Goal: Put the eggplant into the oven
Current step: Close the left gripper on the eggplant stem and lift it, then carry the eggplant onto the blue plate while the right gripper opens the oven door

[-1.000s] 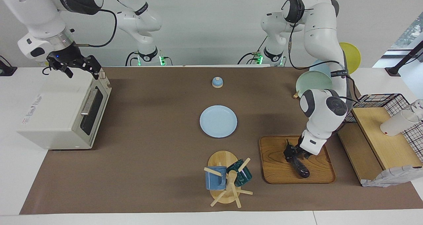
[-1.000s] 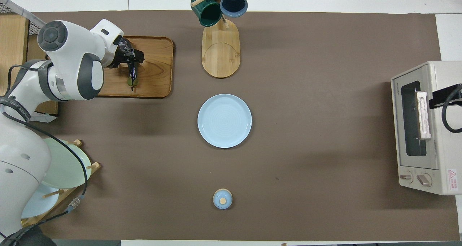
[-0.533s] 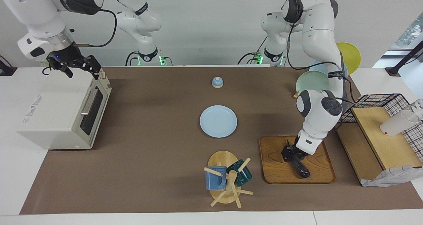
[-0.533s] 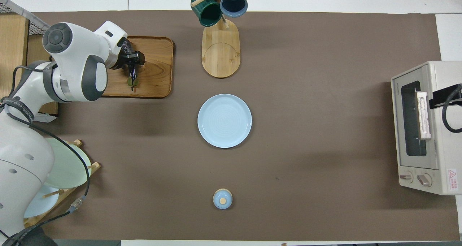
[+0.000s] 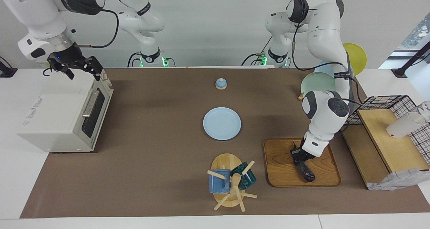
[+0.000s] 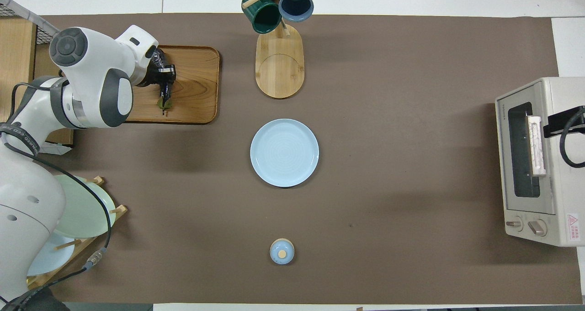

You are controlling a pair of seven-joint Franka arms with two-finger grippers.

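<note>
— Where's the left end effector point(image 5: 298, 156)?
— Down on the wooden tray point(image 5: 280, 168) at the left arm's end of the table, clamped tight on the eggplant point(image 5: 305, 170), which lies in the tray.
— And the oven point(image 5: 63, 116)?
— At the right arm's end, door shut — the right end effector point(image 5: 74, 67) waits over its top, fingers spread wide and holding nothing.

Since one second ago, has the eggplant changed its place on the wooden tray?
No. The eggplant lies at the same spot on the wooden tray; only the left tool has closed on it.
</note>
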